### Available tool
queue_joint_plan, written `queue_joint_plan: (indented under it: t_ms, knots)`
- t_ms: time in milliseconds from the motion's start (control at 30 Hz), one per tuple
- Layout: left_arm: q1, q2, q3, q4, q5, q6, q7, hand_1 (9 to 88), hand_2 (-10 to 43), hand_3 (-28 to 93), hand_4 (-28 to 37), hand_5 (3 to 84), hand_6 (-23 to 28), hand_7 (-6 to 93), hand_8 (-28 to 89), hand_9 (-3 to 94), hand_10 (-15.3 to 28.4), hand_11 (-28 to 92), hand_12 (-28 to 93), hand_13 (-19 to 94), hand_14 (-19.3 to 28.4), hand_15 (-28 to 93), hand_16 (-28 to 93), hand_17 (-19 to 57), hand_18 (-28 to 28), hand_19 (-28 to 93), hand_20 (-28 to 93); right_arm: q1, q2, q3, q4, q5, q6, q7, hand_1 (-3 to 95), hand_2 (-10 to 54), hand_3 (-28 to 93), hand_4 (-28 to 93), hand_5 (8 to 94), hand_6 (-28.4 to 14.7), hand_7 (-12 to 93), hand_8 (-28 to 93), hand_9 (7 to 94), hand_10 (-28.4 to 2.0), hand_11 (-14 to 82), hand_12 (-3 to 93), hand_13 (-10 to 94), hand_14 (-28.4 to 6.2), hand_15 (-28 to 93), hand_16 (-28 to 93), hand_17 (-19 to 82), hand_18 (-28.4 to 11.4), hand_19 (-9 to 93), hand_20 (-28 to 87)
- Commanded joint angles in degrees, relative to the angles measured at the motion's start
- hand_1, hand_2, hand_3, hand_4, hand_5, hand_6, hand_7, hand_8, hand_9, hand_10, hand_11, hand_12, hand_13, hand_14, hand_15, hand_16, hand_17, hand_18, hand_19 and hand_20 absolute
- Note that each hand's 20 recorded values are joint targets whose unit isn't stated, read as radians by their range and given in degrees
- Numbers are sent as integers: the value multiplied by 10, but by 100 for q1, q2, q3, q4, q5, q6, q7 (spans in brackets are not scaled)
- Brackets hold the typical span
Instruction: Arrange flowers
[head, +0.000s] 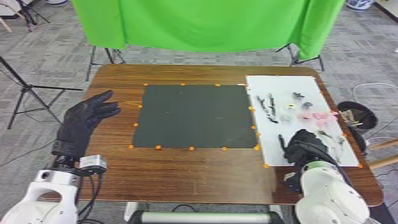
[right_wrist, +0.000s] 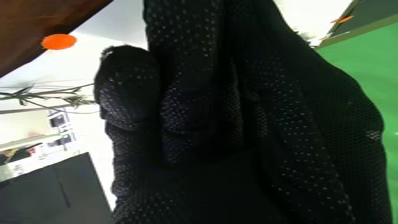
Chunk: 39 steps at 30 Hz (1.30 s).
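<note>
In the head view my left hand (head: 89, 114) is open over the table's left side. My right hand (head: 306, 146), mostly closed, is low over the near half of the white sheet (head: 269, 82). Pink flowers (head: 318, 118) lie beyond it, beside a pale flower (head: 290, 106) and small dark pieces (head: 298, 95). Dark stems (head: 272, 111) lie along the sheet's left part, and thin sprigs (head: 338, 141) lie right of the hand. In the right wrist view, my right hand (right_wrist: 222, 130) has its fingers curled, with leafy twigs (right_wrist: 40, 94) beside it.
A dark square mat (head: 195, 116) with orange markers around it covers the middle of the wooden table (head: 115, 170). A black bin (head: 357, 112) holding stems stands off the right edge. A green cloth (head: 209, 25) hangs behind the table.
</note>
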Motion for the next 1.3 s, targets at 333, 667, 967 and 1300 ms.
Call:
queue_joint_plan:
  t_ms: [333,667,967,1300]
  knots:
    - [57,-83,-49,-69,38,-271,-274,177,-6,659,-283,466,29,87,-57,461,145,164,114,392,188,222,-18,100,109,59,184,-403,13,-631,728,-98,108,3,596,-95,610,-1,745,-38,284,228,894,-98,180,515,937,-9,473,328,712,-46,798,447]
    - [20,-88,-91,-58,20,-284,-314,186,-10,659,-283,457,32,80,-54,447,142,160,115,383,188,213,-13,98,109,56,181,-390,203,-710,751,-281,798,-277,571,-95,623,104,707,-45,466,146,870,-111,233,592,909,-15,578,354,687,-76,870,512]
    - [17,-42,-85,-63,5,-284,-322,189,-14,660,-283,455,32,80,-54,444,142,159,116,380,188,210,-10,96,110,57,181,-196,482,-369,196,-358,1404,-521,572,-95,626,129,696,-46,523,124,857,-113,269,610,897,-17,625,345,681,-87,916,502]
    - [-37,157,-107,-12,-48,-315,-387,193,-15,658,-283,452,32,79,-54,442,142,158,116,379,188,209,-9,96,110,58,180,172,666,-269,-187,-133,1779,-687,573,-95,621,143,696,-46,536,113,857,-114,277,615,897,-18,637,341,684,-87,928,488]
